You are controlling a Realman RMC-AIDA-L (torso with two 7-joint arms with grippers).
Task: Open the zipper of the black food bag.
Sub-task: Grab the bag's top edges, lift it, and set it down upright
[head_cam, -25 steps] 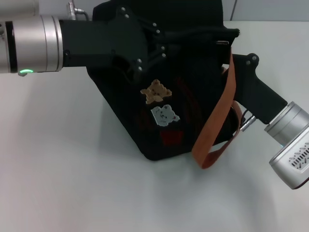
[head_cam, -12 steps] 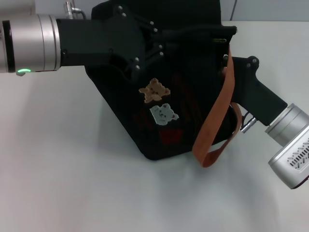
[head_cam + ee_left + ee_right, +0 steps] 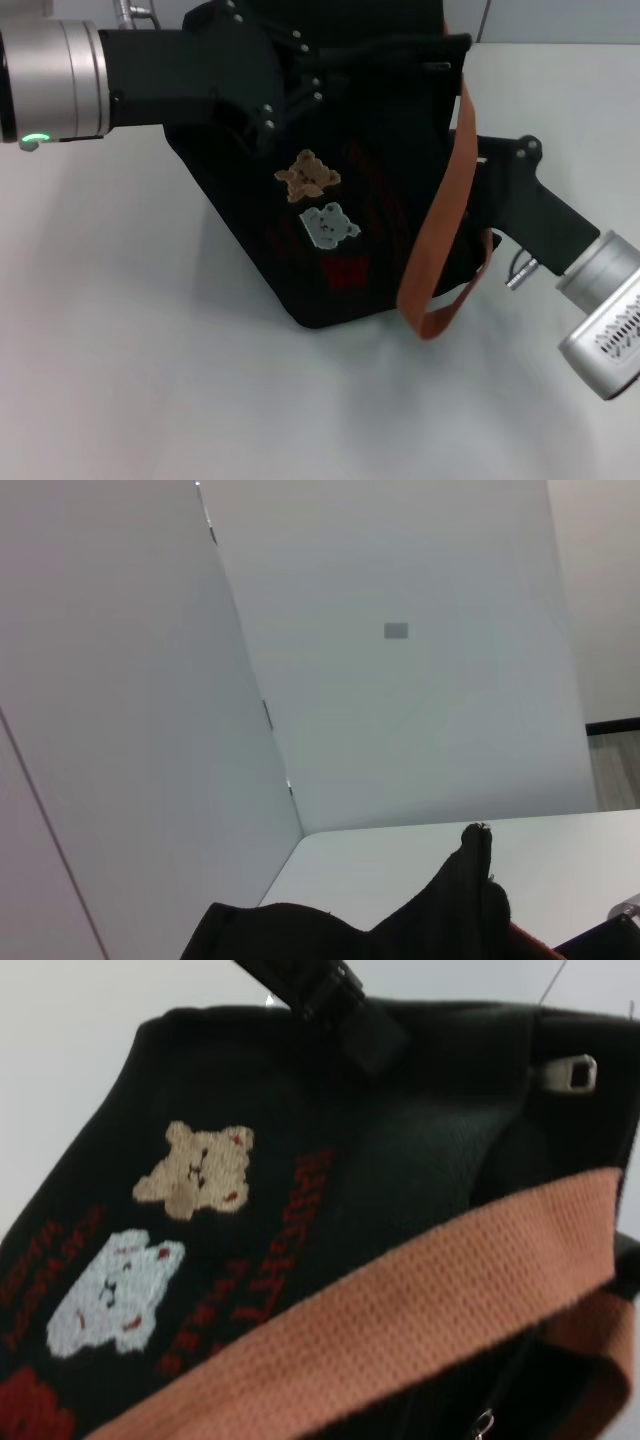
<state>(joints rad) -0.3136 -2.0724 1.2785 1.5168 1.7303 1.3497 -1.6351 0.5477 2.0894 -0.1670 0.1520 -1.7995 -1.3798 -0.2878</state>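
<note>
The black food bag (image 3: 340,190) sits tilted on the white desk (image 3: 130,360), bear patches facing up, an orange strap (image 3: 440,240) draped down its right side. The left end effector (image 3: 290,80) lies across the bag's top edge; the right end effector (image 3: 480,170) presses against its right side. The left one grips the bag; I cannot tell the right one's grip.

The head camera looks down from above on the black food bag (image 3: 340,180) and white table (image 3: 130,370). The right wrist camera sits close to its bear-patch side; the left wrist camera faces far walls over its top edge.
</note>
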